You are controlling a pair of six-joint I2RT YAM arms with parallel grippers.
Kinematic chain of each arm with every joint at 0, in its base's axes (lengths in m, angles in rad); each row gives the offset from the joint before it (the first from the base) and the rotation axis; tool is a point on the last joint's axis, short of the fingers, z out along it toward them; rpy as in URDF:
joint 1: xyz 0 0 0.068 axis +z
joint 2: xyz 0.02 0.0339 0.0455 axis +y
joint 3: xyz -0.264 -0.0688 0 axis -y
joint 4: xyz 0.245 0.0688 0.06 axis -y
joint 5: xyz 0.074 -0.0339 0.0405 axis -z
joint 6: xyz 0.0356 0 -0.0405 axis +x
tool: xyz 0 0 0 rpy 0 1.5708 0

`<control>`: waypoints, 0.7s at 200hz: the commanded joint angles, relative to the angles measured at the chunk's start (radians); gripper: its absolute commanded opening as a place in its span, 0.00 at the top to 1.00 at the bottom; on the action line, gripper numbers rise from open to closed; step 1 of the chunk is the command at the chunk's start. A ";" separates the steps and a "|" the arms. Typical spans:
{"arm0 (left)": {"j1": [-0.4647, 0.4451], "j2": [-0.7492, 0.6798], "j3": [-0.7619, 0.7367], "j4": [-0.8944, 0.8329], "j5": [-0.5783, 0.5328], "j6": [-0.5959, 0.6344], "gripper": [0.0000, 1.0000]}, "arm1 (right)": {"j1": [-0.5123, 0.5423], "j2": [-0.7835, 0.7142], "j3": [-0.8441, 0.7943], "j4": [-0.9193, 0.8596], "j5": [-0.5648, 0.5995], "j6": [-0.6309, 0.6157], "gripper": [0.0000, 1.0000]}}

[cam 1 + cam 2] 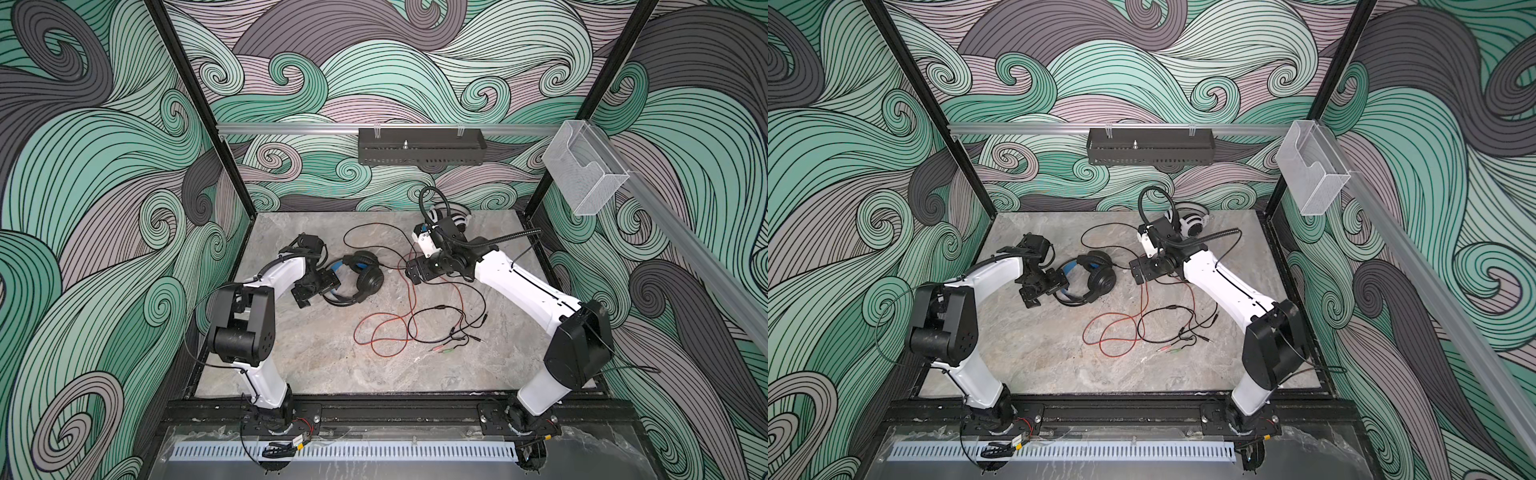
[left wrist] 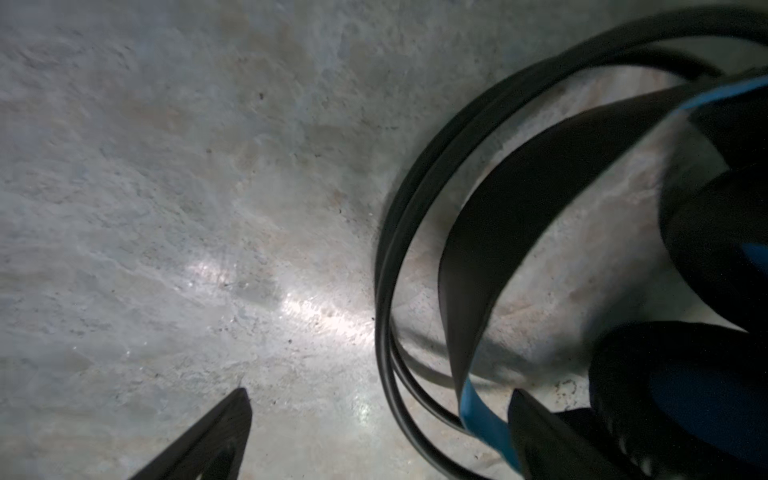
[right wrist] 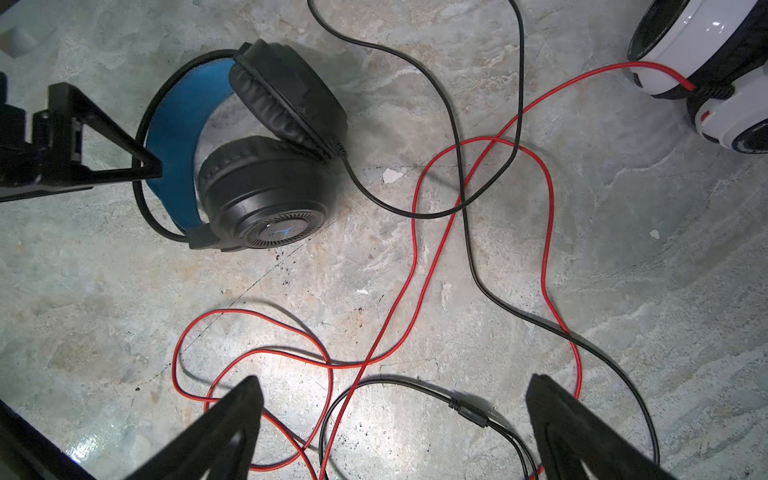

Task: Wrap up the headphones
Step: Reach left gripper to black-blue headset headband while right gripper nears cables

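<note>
In both top views I see the black headset (image 1: 359,277) lying on the stone-look table (image 1: 332,365), left of the middle. The white headset (image 1: 1192,222) lies at the far edge, right of the middle, partly hidden by the right arm (image 1: 519,282). The left gripper (image 1: 326,289) is at the black headset's left side. The right gripper (image 1: 412,274) hangs well above the table, just right of that headset, apart from it.

On the left wrist camera, my left jaws stand wide apart. The blue band (image 2: 482,411) and the thin black hoops (image 2: 388,332) pass between them, unclamped.

On the right wrist camera, my right jaws are spread wide above the cords, gripping nothing. The red cord (image 3: 332,365) runs from the white headset and crosses the black cord (image 3: 520,62). Both lie loose on the table, nearer than the headsets.
</note>
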 commanded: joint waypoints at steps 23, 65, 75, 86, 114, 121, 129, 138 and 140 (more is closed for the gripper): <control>-0.020 0.126 0.090 -0.015 -0.074 -0.040 0.07 | 0.005 -0.010 0.002 -0.023 -0.015 -0.016 0.00; -0.050 0.195 0.123 -0.040 -0.143 -0.052 0.25 | 0.012 -0.011 0.009 -0.024 0.001 -0.024 0.01; -0.054 0.211 0.130 -0.048 -0.158 -0.058 0.29 | 0.014 -0.013 0.016 -0.025 0.007 -0.032 0.00; -0.056 0.225 0.134 -0.052 -0.163 -0.061 0.35 | 0.016 -0.012 0.027 -0.034 0.009 -0.041 0.01; -0.058 0.237 0.150 -0.062 -0.176 -0.051 0.58 | 0.024 -0.020 0.038 -0.044 0.016 -0.058 0.00; -0.057 0.236 0.156 -0.069 -0.186 -0.044 0.63 | 0.026 -0.025 0.034 -0.042 0.011 -0.061 0.00; -0.056 0.235 0.166 -0.078 -0.196 -0.034 0.69 | 0.027 -0.032 0.028 -0.042 -0.001 -0.068 0.00; -0.055 0.230 0.182 -0.091 -0.211 -0.023 0.76 | 0.028 -0.041 0.015 -0.035 -0.016 -0.077 0.00; -0.055 0.230 0.186 -0.095 -0.214 -0.020 0.77 | 0.028 -0.044 0.011 -0.032 -0.018 -0.078 0.00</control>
